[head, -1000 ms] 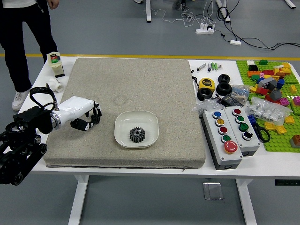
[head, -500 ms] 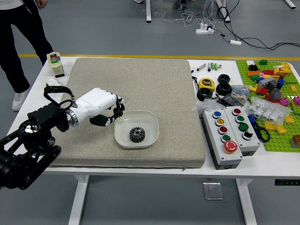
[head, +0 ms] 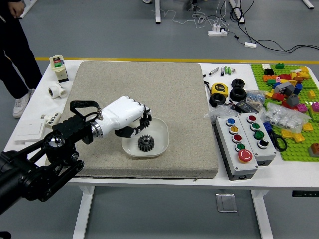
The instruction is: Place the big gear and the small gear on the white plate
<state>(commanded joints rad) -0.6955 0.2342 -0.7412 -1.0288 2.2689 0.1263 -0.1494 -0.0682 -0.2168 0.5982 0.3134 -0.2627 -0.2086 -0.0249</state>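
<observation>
The robot's left hand (head: 124, 114), with a white back, reaches over the far left edge of the plate. It slopes down toward the plate. It is about half open, but I cannot tell if it has hold of something. Its black left arm (head: 45, 172) comes in from the left, bent, and goes up and over to the hand.

Just beside the hand, nearer the table's front, a round black gear with teeth (head: 146, 143) sits inside the white plate with round corners (head: 162, 149). The gear lies flat, with its round face up and its teeth pointing out all around. It is round, so no side is its long one. The plate sits upright on a big grey-brown mat (head: 192, 114).

Left of the mat are a white carton with a green and red label (head: 60, 67) and a small white round thing (head: 57, 90). To the right are two grey boxes with colored buttons (head: 244, 167). A person stands past the table's far left corner, one hand (head: 16, 9) hanging down.
</observation>
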